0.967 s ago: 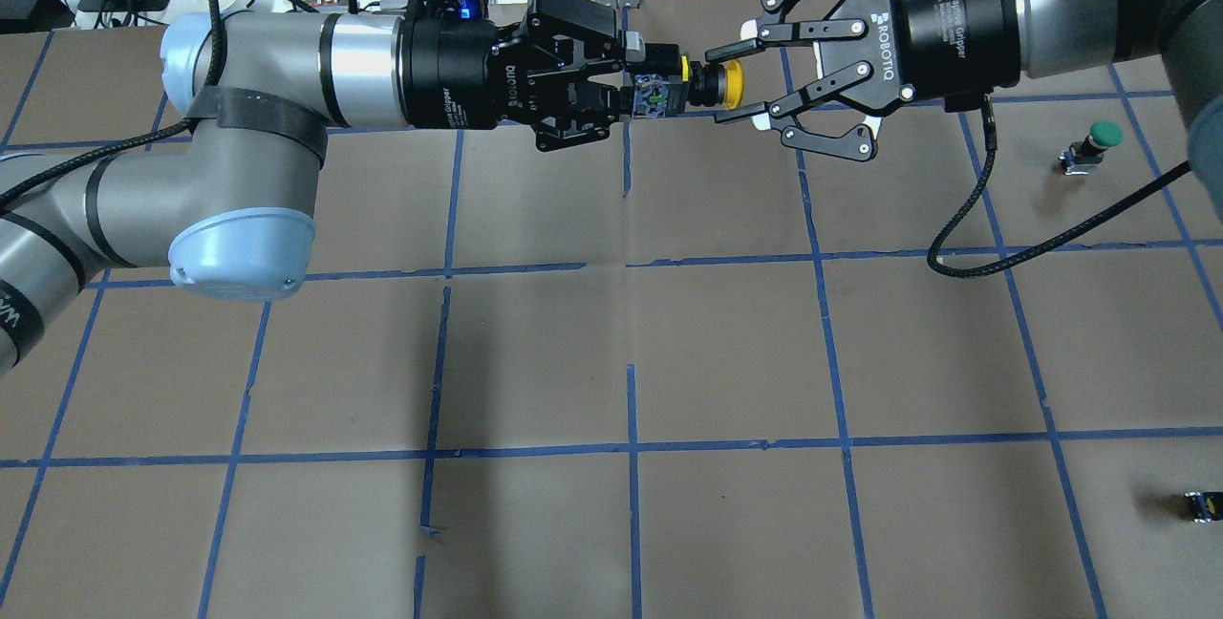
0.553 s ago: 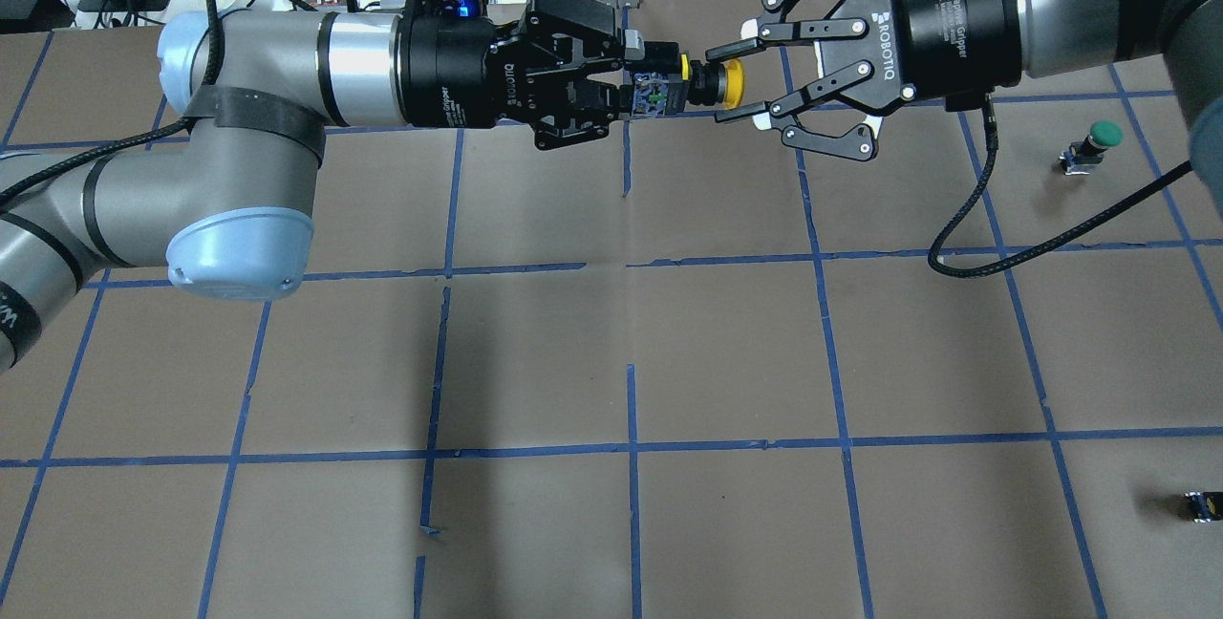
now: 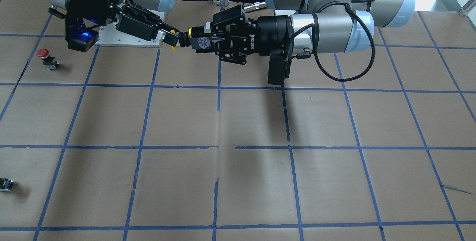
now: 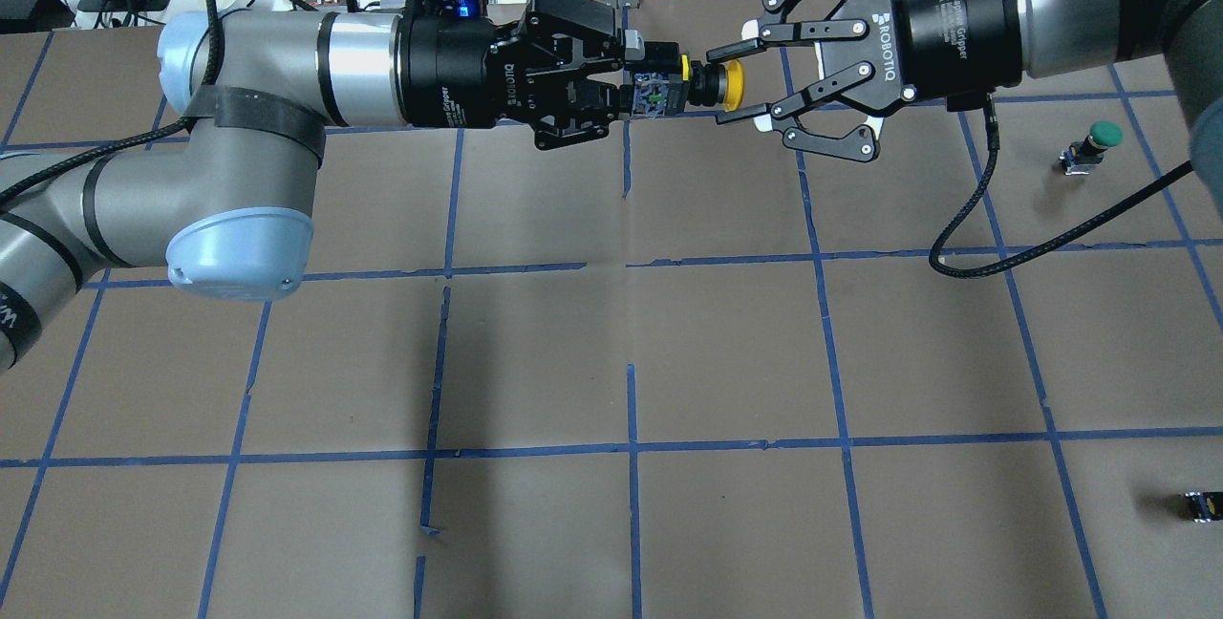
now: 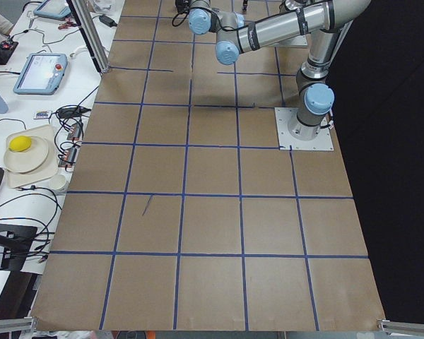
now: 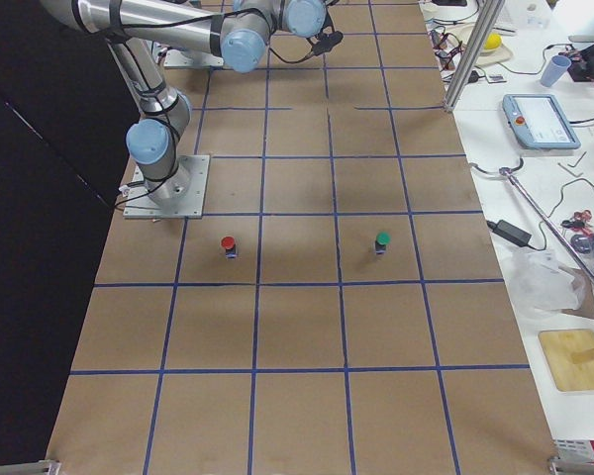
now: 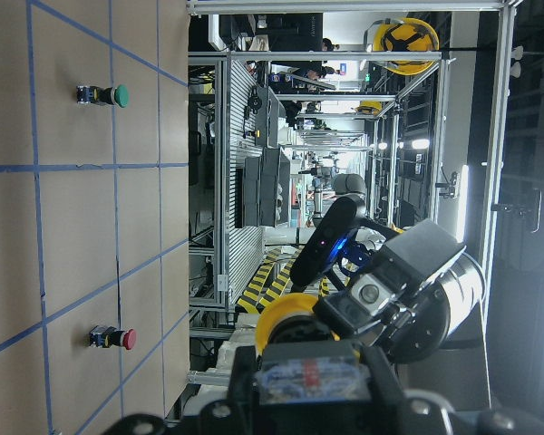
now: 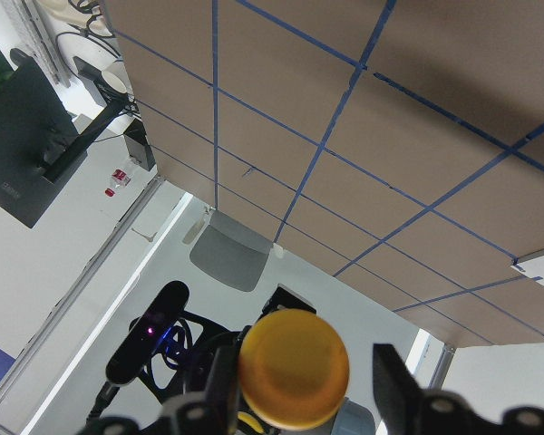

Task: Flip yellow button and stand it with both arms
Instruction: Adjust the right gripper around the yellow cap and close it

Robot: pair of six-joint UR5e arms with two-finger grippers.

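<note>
The yellow button (image 4: 732,85) is held level in the air over the table's far middle, its cap pointing toward my right arm. My left gripper (image 4: 642,82) is shut on its black body and silvery base. My right gripper (image 4: 721,84) is open, its two fingers straddling the yellow cap with small gaps on either side. In the front view the button (image 3: 185,40) sits between the left gripper (image 3: 202,42) and the right gripper (image 3: 173,39). The right wrist view shows the cap (image 8: 293,367) face-on, and the left wrist view shows it (image 7: 286,313) from behind.
A green-capped button (image 4: 1094,143) stands at the right of the table. A red-capped button (image 3: 45,57) stands nearer the robot's base. Cables and gear lie beyond the far edge.
</note>
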